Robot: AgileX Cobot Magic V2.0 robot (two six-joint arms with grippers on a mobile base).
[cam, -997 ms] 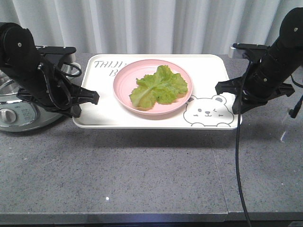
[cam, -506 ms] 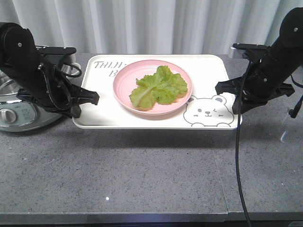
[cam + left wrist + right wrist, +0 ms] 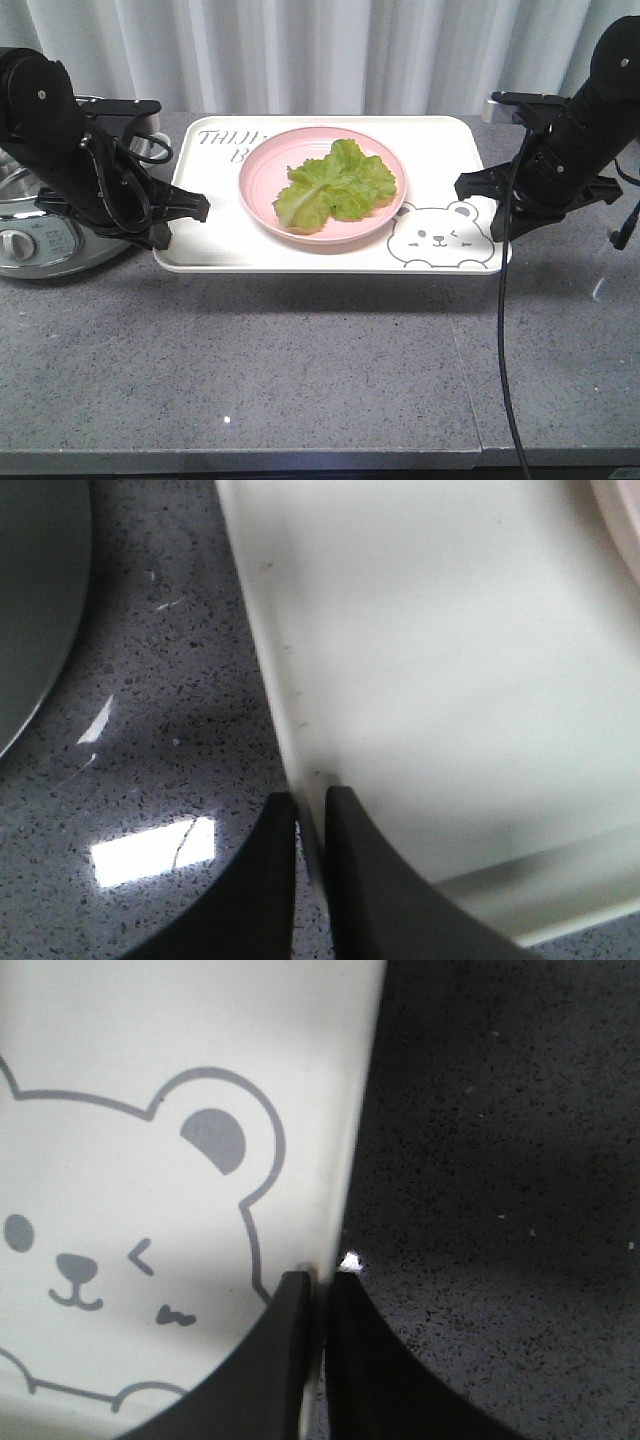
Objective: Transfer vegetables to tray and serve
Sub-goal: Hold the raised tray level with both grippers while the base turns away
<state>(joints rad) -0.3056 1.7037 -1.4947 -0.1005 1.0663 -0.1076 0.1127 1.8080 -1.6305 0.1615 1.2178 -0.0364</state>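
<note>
Between the two pincers, the tray [image 3: 220,245] is pinched at both short edges.
From the front, the left gripper [image 3: 200,207] and right gripper [image 3: 462,186] are each closed to a sliver on the tray's rim. Midway between them the vegetables [image 3: 335,185] lie on a pink plate [image 3: 262,170] that stands on the tray, and a pot [image 3: 30,240] sits on the outer side of the left pincer. At the left wrist, the left gripper [image 3: 308,802] has its dark tips nearly together with the cream rim caught between them and speckled counter [image 3: 180,700] on the outer side. At the right wrist, the right gripper [image 3: 318,1278] nips the rim just as narrowly, with the winking bear face [image 3: 100,1240] just inboard.
</note>
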